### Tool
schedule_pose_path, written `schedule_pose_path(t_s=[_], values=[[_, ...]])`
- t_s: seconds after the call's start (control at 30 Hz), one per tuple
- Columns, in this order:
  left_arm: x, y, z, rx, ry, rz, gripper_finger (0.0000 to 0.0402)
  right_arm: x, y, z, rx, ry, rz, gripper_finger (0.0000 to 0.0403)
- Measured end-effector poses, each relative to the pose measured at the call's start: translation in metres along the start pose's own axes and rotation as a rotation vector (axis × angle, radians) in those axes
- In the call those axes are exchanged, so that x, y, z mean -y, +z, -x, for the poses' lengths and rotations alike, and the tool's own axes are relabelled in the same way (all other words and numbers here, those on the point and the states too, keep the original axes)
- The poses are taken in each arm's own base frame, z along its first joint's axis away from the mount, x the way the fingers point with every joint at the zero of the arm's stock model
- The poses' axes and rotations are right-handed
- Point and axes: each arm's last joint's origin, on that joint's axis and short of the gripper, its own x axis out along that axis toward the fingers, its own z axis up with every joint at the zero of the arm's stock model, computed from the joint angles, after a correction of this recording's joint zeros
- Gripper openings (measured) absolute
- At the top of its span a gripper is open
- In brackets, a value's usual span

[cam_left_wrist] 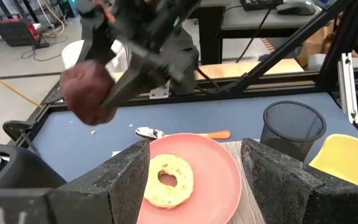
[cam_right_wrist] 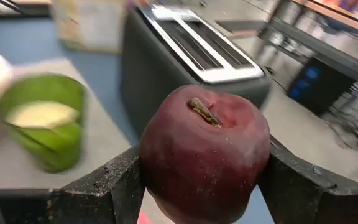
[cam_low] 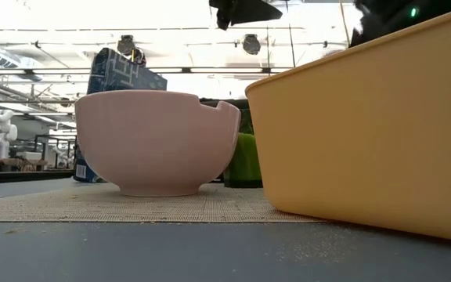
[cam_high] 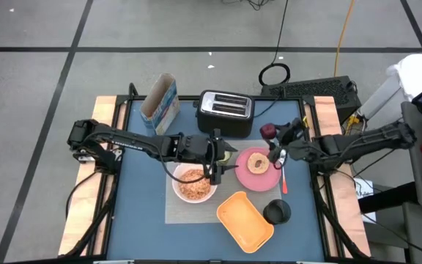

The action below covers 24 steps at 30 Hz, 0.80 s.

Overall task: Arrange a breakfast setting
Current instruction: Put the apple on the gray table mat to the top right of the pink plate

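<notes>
A pink plate (cam_high: 258, 170) with a round toasted bread piece (cam_high: 256, 163) lies on the grey placemat (cam_high: 196, 213), right of the white bowl (cam_high: 193, 183) that holds cereal. A pale-green cup (cam_right_wrist: 42, 124) stands on the mat beyond the bowl. My left gripper (cam_high: 224, 163) is open high above the table, between the bowl and the plate. My right gripper (cam_high: 272, 139) is shut on a dark red apple (cam_high: 268, 131), above the table between the toaster and the plate. My right gripper pinches the apple between its two fingers, on two opposite sides (cam_right_wrist: 151, 168). The fingers come from the table's right side. The apple is lifted clear of the table, and its stem end (cam_right_wrist: 204, 112) faces back toward the wrist.
A black-and-silver toaster (cam_high: 225, 108) and a carton (cam_high: 160, 99) stand at the back. An orange tray (cam_high: 245, 220) and a black mesh cup (cam_high: 277, 212) are at the front right. A spoon with an orange handle (cam_left_wrist: 185, 133) lies right of the plate.
</notes>
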Motion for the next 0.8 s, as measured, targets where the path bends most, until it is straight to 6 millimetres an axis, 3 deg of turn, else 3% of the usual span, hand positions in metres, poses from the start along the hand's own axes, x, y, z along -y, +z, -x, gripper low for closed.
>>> schedule_pose_path(t_s=[0.23,0.5,0.8], values=[[0.000,0.000,0.000,0.002,0.000,0.000,0.0257,0.018,-0.031,-0.024,-0.064,-0.141,-0.052,0.0256],[0.000,0.000,0.000,0.001,-0.002,0.000,0.0257,0.026,-0.065,-0.049,-0.035,-0.127,-0.159,0.0256],[0.000,0.000,0.000,0.001,-0.002,0.000,0.0257,0.033,-0.115,-0.060,-0.035,-0.161,-0.238,0.0256]])
